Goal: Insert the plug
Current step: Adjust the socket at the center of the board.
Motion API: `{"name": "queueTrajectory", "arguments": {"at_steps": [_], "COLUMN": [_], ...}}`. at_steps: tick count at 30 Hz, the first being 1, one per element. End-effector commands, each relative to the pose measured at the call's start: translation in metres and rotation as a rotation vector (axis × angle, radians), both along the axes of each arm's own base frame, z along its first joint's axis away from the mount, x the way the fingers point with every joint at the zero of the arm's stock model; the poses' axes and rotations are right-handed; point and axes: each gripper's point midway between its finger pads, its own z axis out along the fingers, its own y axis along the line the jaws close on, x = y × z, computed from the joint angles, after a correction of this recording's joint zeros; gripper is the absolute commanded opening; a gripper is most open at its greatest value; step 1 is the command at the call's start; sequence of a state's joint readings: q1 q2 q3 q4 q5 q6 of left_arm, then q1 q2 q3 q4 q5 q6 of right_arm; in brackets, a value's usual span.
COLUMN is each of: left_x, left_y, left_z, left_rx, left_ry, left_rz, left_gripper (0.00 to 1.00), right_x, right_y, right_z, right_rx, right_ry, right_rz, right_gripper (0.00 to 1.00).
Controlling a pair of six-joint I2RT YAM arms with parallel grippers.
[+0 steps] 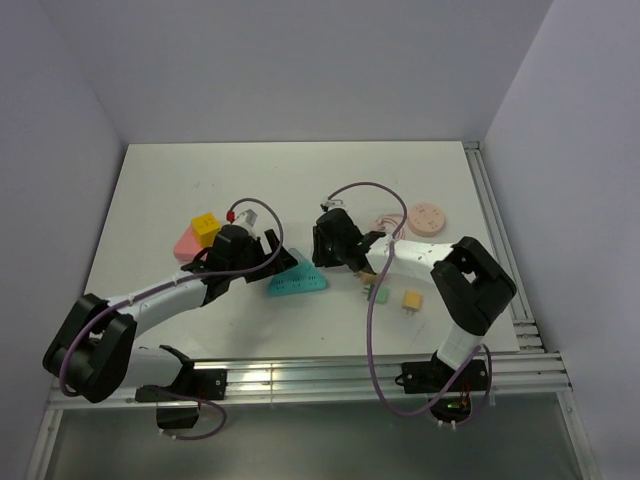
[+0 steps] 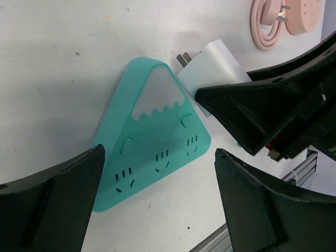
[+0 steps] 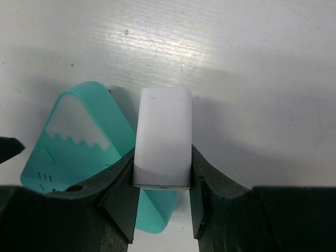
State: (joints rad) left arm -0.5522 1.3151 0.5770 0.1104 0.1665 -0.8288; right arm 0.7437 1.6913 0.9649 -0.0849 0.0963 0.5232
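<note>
**Item: white plug [image 3: 163, 139].** Your right gripper [image 3: 163, 170] has it clamped. The jaws are drawn in narrow against its two long sides, and the body sticks out past the fingertips. In the left wrist view its metal prongs [image 2: 184, 59] show in the upper middle of the frame, aimed up and to the left, away from any socket.

**Item: teal socket block [image 2: 152, 142].** It is mountain-shaped with a pale peak and lies flat on the table [image 1: 180, 180], near the centre of the top view. Three sets of slots run along its wide base edge. The plug sits just beside the sloping edge near the peak. You cannot tell from these views whether the two are touching.

**Item: left gripper [image 2: 160, 157].** The jaws are spread wide and hold nothing. The fingers stand to either side of the block's base, apart from it.

**Other stock:** a yellow block [image 1: 206, 228] and a pink block [image 1: 185, 243] left of centre, and a pink disc [image 1: 428, 218] with a coiled pink cable [image 1: 385, 222] to the upper right.

**Step in hand:** likely bringing the plug to the block. It is gripped but not yet aligned or inserted.

**Next move calls for:** turning the prongs to face the slotted surface and bringing the plug over one set of slots near the base. Then press straight in, and consider closing the left jaws on the block so it does not slide.
</note>
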Motion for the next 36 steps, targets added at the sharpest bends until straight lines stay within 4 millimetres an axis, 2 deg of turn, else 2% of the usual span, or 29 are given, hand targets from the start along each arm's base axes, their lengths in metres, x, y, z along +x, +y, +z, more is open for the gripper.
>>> {"name": "queueTrajectory", "arguments": {"at_steps": [1, 9, 15, 16, 19, 24, 31, 36], "left_x": [-0.002, -0.004, -0.001, 0.000, 0.001, 0.003, 0.006, 0.009], "left_y": [0.003, 0.010, 0.019, 0.020, 0.023, 0.023, 0.021, 0.019], "left_z": [0.016, 0.024, 0.029, 0.030, 0.030, 0.035, 0.032, 0.030], "left_rx": [-0.006, -0.011, -0.012, -0.014, -0.012, -0.017, -0.004, -0.017], "left_ry": [-0.043, -0.060, -0.070, -0.071, -0.077, -0.090, -0.088, -0.096], "left_rz": [0.009, -0.009, -0.013, -0.015, -0.014, -0.033, -0.061, -0.061], "left_gripper": [0.92, 0.93, 0.94, 0.94, 0.94, 0.95, 0.94, 0.94], "right_x": [0.019, 0.006, -0.010, -0.014, -0.028, -0.047, -0.068, -0.081], "right_y": [0.001, -0.018, -0.035, -0.036, -0.038, -0.043, -0.045, -0.046], "right_z": [0.042, 0.051, 0.074, 0.085, 0.090, 0.079, 0.086, 0.079], "right_rx": [0.020, -0.027, -0.040, -0.021, -0.013, -0.053, 0.005, -0.005], "right_ry": [-0.110, -0.089, -0.113, -0.130, -0.109, -0.052, -0.088, -0.041], "right_rz": [-0.018, -0.010, 0.008, 0.014, 0.065, 0.126, 0.197, 0.252], "right_gripper": [0.00, 0.00, 0.00, 0.00, 0.00, 0.00, 0.00, 0.00]}}
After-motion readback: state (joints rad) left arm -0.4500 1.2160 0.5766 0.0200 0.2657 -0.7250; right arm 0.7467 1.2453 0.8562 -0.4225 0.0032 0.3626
